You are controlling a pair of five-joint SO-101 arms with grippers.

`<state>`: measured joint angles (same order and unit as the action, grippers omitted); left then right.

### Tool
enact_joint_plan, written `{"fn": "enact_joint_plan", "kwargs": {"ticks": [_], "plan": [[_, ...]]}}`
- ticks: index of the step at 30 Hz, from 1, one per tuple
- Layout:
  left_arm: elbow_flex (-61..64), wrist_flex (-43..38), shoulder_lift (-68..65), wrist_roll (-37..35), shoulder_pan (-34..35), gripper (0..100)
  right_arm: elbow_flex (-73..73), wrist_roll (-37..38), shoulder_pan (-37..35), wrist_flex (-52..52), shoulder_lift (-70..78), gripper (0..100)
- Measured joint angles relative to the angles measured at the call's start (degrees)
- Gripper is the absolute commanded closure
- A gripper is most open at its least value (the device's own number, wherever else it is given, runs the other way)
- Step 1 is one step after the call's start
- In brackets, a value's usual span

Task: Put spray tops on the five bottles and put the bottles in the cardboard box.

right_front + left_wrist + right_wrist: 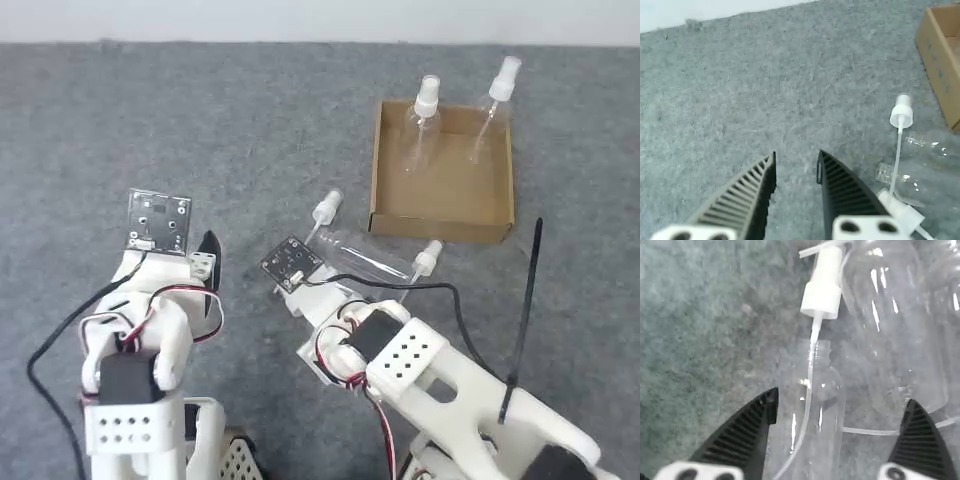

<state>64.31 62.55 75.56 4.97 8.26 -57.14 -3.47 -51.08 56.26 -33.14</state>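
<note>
Surface: grey carpet [200,120] covers the table.

Cardboard box [441,229]: sits on the far right side of the carpet, open at the top. Two capped bottles stand upright inside it, one on the near-left [421,128] and one on the right [489,122], each clear with a white sprayer fitted.

Loose items: clear bottles lie on their sides on the carpet just in front of the box's near wall. In the right wrist view an uncapped bottle [816,432] lies with its open neck pointing away from the camera, and a larger bottle [890,315] lies touching it alongside. A spray top [822,285] rests just past the open neck; its thin tube runs down along the uncapped bottle, and whether it sits inside or on top of it cannot be determined. A second spray top [428,258] lies near the box's front wall.

Right gripper [840,407]: claw spread wide, one finger on each side of the uncapped bottle, low over the carpet, gripping nothing.

Left gripper [796,167]: claw apart with a moderate gap, holding nothing, above bare carpet, well apart from the loose bottles and the box
</note>
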Motion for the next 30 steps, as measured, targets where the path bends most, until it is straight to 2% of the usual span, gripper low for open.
{"fn": "enact_joint_plan", "kwargs": {"ticks": [11,13,17,20,30], "plan": [[0.0,0.0,0.0,0.0,0.0,88,-0.09,0.0,0.26,-5.98,16.09,71.9],[0.0,0.0,0.0,0.0,-0.09,88,0.0,0.0,0.0,-6.33,17.14,75.3],[1.41,0.0,0.0,0.0,0.09,88,0.0,0.0,0.18,-6.42,17.14,90.0],[1.85,0.0,0.0,0.0,0.0,88,0.09,0.0,0.44,-6.42,16.88,97.3],[1.85,0.0,0.0,0.09,-0.09,88,0.09,0.0,1.05,-6.42,17.05,98.6]]}}
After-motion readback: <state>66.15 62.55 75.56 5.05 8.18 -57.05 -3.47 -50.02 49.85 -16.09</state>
